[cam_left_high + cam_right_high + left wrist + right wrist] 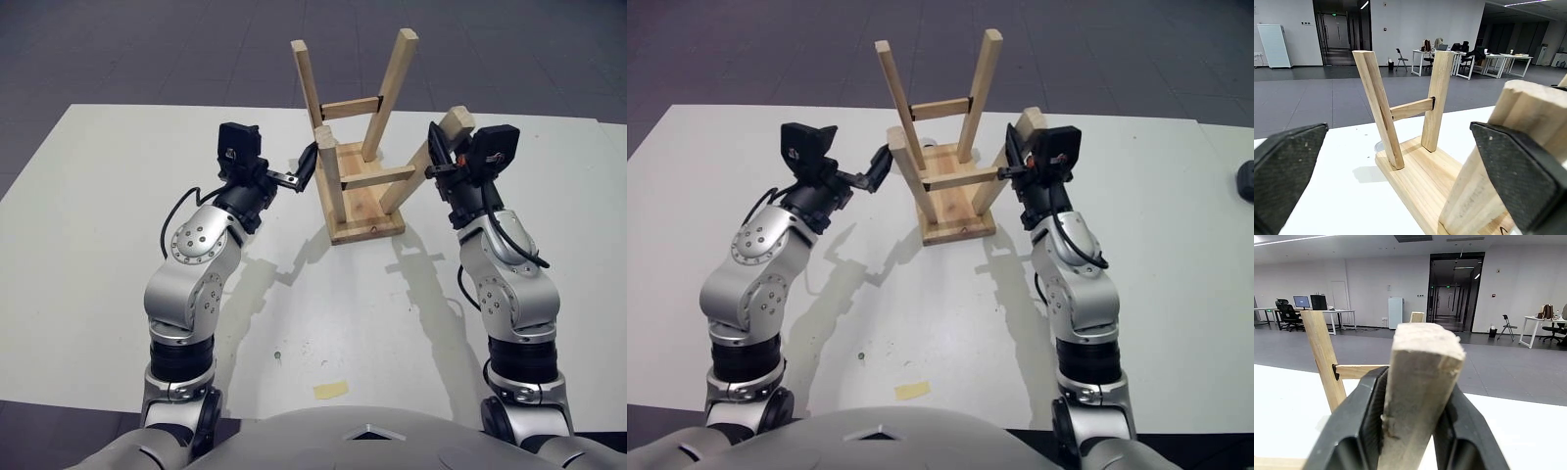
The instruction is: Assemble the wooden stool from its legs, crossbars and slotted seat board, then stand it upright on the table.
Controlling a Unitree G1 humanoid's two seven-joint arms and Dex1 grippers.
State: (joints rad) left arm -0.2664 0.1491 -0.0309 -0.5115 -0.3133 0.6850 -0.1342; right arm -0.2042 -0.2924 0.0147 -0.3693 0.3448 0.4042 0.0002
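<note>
White table [108, 206] under upturned stool [377, 179]

- A white rectangular table [98, 196] carries everything.
- A wooden stool [377, 178] stands upside down on it, with the seat board [367, 217] flat on the tabletop and the legs pointing up.
- A small yellowish scrap of tape [330, 390] lies well apart from the stool, on the robot's side of it.

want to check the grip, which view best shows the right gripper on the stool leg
Right wrist view: the leg end sits in the right gripper, both fingers pressed on its sides. The eye views show that gripper from behind at the leg's top, contact partly hidden. The left wrist view shows other legs.
</note>
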